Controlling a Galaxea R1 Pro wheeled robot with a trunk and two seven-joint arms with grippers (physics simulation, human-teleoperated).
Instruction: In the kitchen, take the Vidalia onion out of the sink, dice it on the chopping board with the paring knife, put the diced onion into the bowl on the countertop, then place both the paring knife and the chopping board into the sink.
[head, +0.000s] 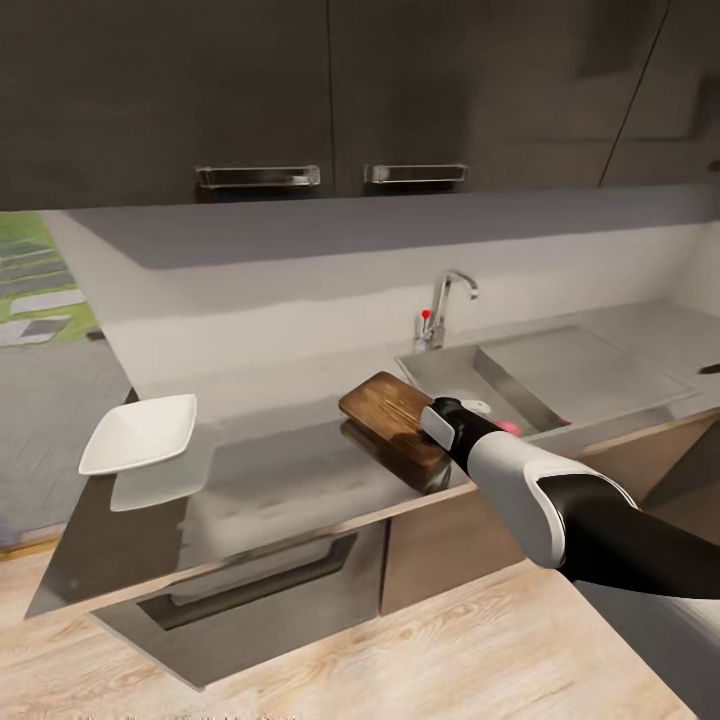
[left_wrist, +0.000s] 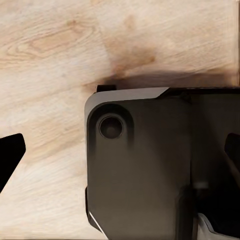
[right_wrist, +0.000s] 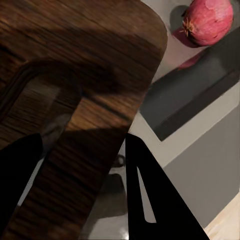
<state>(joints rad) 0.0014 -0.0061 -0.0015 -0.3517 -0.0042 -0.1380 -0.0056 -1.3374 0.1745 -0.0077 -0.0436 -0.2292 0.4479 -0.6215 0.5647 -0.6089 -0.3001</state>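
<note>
dark glossy cabinets hung over the grey surface (head: 290, 470) where we worked, with the sink (head: 520, 365) set into it toward our right. our right end effector (right_wrist: 82, 165) stood partly closed on the near end of the chopping board (head: 390, 415), one finger each side of the board's edge in the right wrist view, close by the oval handle slot; the board was held.

the vidalia onion (right_wrist: 207, 21) lay in the sink basin, beyond the end effector and past the far corner of the board, well apart from the fingers. in the head view only a pink sliver of it showed, just past the right wrist.

we judged the onion light, firm and round, with a smooth skin likely to slip or roll, so a grip across its widest part, not the pointed tip, seemed best. the board looked stiff and flat, easier to take by an overhanging edge.

the bowl (head: 140, 432) sat on the surface far off to the end effector's left. our left end effector (left_wrist: 120, 145) hung over the wood floor (left_wrist: 50, 60), its fingers spread apart and holding nothing.
</note>
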